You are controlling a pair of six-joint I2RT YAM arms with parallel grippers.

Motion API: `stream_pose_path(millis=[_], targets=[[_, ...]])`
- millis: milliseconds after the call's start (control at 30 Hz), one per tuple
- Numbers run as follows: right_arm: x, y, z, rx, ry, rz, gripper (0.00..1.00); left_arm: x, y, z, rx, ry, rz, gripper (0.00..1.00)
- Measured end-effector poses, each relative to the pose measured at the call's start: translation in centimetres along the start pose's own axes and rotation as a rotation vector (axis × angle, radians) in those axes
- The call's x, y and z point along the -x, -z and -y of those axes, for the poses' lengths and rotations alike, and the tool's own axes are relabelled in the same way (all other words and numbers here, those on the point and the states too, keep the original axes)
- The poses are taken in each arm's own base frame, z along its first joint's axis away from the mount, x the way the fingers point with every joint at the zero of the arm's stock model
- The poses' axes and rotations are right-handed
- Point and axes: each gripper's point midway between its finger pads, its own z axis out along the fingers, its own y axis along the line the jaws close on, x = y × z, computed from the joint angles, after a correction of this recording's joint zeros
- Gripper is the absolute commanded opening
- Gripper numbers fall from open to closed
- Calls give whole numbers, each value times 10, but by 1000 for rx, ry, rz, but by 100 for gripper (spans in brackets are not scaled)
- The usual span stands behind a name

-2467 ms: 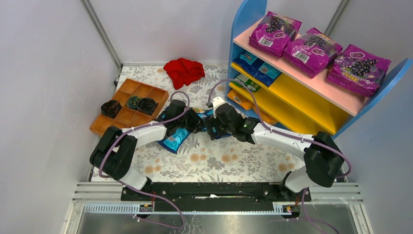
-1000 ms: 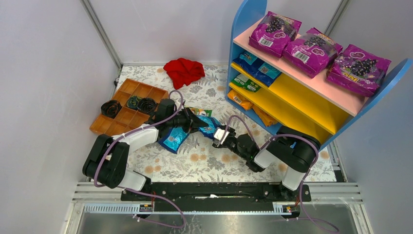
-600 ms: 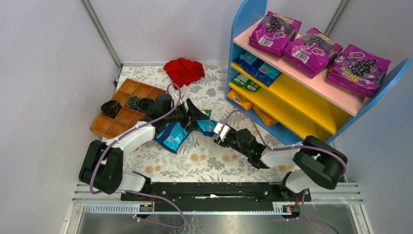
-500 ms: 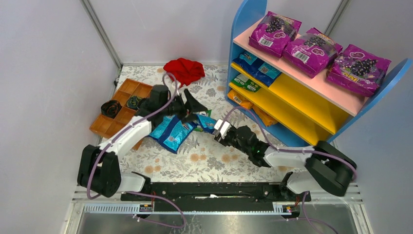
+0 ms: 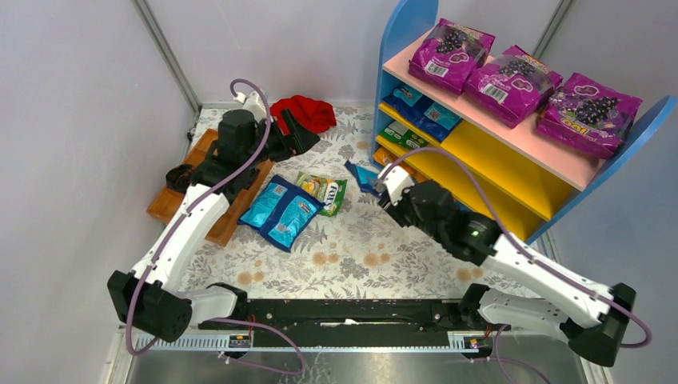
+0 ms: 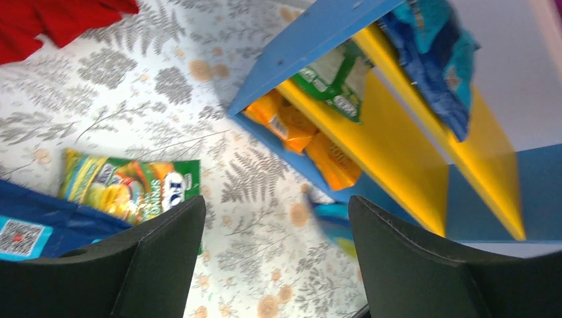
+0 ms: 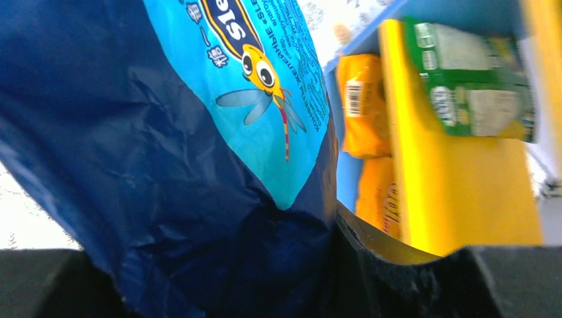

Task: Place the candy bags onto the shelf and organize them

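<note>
So, the right gripper (image 5: 389, 194) is clamped on a glossy blue plastic candy bag with a dragonfly print (image 7: 199, 119), held just off the front corner of the blue-sided tiered shelf (image 5: 397, 48). Left of it, a bigger shiny blue pack (image 5: 280, 212) and a green pack (image 5: 322, 193) lie side by side on the floral tablecloth (image 5: 360, 256). Further back the left gripper (image 5: 297, 134) hangs wide open, empty, near the crumpled red cloth (image 5: 316, 110).

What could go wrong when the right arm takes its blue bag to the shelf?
The right gripper pinches the blue bag by one end, so it may slip. The bag hangs close to the shelf's blue side panel and the orange bags; it could snag or shove them.
</note>
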Motion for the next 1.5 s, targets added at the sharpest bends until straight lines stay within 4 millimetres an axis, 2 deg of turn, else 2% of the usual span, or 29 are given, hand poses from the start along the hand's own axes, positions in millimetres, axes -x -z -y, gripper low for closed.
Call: stream_pose_path(millis=[167,233,300,433,600,900,1000,1100,1300,1400,1500], targets=[[43,59,37,-64,-39,47,2,-23,-8,-34,97,-4,-40,84],[61,86,55,-103,-55,86,0,-31,-10,-43,125,-2,-52,84],[71,107,71,-152,-64,108,0,-36,-11,-49,141,-4,-61,84],[75,139,102,-267,-37,83,0,-38,-11,-53,155,-13,-59,84],[69,158,126,-371,47,-1,0,-39,-12,-55,163,-23,-58,84],[54,172,160,-562,227,-148,0,-41,-12,-57,172,-25,-60,84],[53,170,168,-637,259,-168,0,-41,-12,-57,170,-25,-58,84],[51,161,170,-684,294,-194,0,-41,-12,-57,169,-26,-58,84],[36,118,167,-717,378,-266,0,-44,-12,-57,168,-27,-64,84],[27,107,179,-750,364,-316,0,-46,-12,-55,163,-31,-66,84],[23,105,195,-800,330,-343,0,-46,-10,-51,156,-38,-63,84]])
